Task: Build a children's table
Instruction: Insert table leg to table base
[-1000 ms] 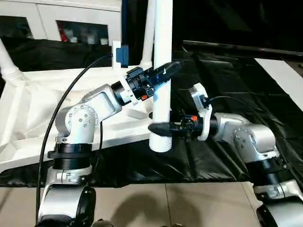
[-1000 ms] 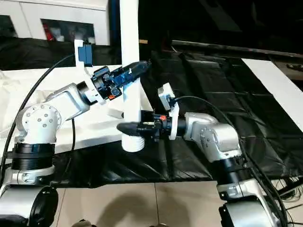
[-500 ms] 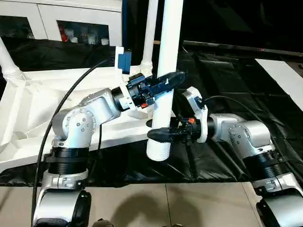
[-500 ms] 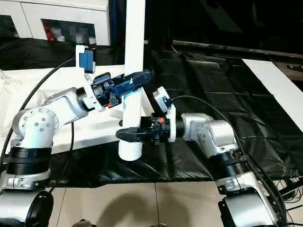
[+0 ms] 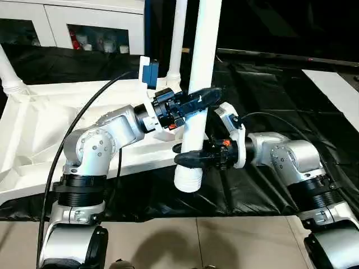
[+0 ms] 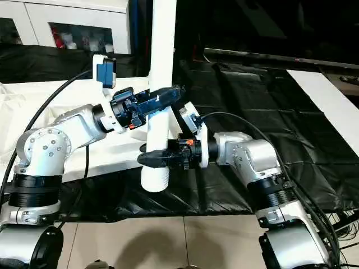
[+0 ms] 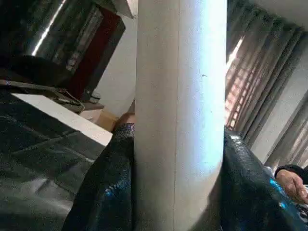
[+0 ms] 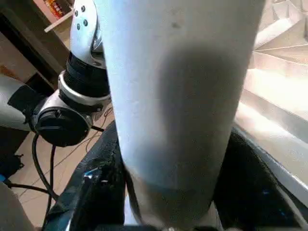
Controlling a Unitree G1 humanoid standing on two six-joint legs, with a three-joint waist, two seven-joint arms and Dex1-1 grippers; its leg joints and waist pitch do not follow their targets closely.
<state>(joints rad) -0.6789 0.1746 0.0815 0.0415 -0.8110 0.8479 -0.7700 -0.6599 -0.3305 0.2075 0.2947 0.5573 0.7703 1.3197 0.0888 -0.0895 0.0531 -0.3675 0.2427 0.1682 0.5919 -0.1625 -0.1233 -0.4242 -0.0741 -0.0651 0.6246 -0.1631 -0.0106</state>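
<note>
So the long white tubular leg [image 5: 197, 101] stands nearly upright just past the near edge of the black-covered worktop [image 5: 269, 129], leaning a bit toward 1 o'clock, its ribbed end hanging at 6 o'clock. The left hand [image 5: 203, 96] grips it from 9 o'clock, and below that, near the ribbed end, the right hand [image 5: 188, 159] clamps it from 3 o'clock. At 9 o'clock from the leg lies the white plastic rectangular table top [image 5: 33, 129], ribbed underside up, on the worktop. Two more white legs stand in its sockets: one at 12 o'clock behind the held leg [image 5: 177, 39], one at the far left corner [image 5: 8, 73]. White cabinets [image 5: 84, 25] sit behind, around 11 o'clock.
</note>
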